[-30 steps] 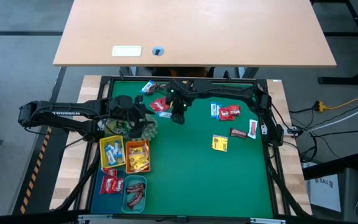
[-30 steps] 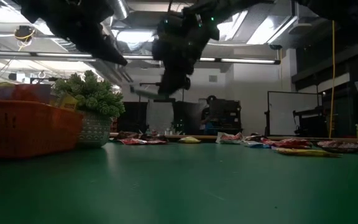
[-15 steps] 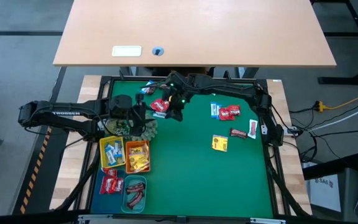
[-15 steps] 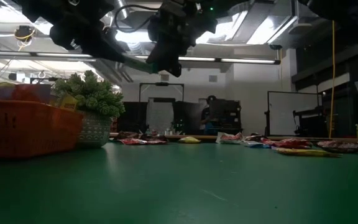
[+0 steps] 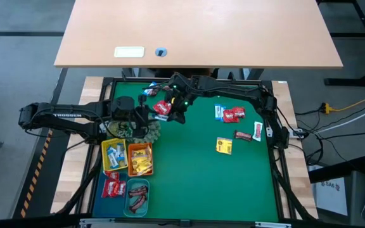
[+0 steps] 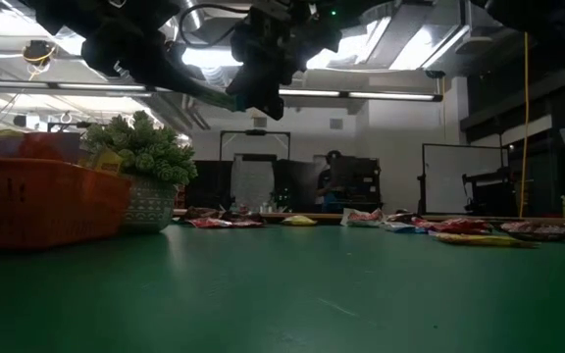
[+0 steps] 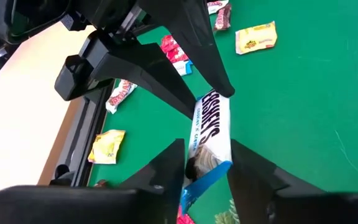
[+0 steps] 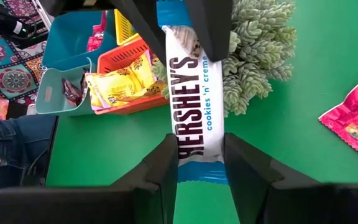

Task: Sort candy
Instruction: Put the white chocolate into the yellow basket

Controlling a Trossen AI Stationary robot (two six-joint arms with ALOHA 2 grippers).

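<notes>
A white and blue candy bar hangs in the air between my two grippers, above the green mat near the plant ball. My right gripper is shut on one end. My left gripper reaches in from the table's left and is shut on the other end. Sorted candy lies in the yellow tray, orange tray, blue tray and teal tray. Loose candy lies on the mat: red packets, a yellow packet and a brown bar. My left gripper pinches the bar's blue-trimmed end between its two fingers, one on each long edge. The fingers come from the table's left, slanting down, and lie along the bar. My right gripper pinches the opposite end the same way, by the two long edges, slanting down from the table's right. The bar spans the two grippers, lifted clear of the mat.
More loose candy lies along the mat's far edge and at the right. The spiky plant ball sits just under the bar, beside the trays. A raised black frame borders the mat, whose middle and near part is bare.
My right gripper has risen with the bar and gone toward the table's left and far edge, up to my left gripper, tipping as it went. In the last half second both arms have kept their place.
</notes>
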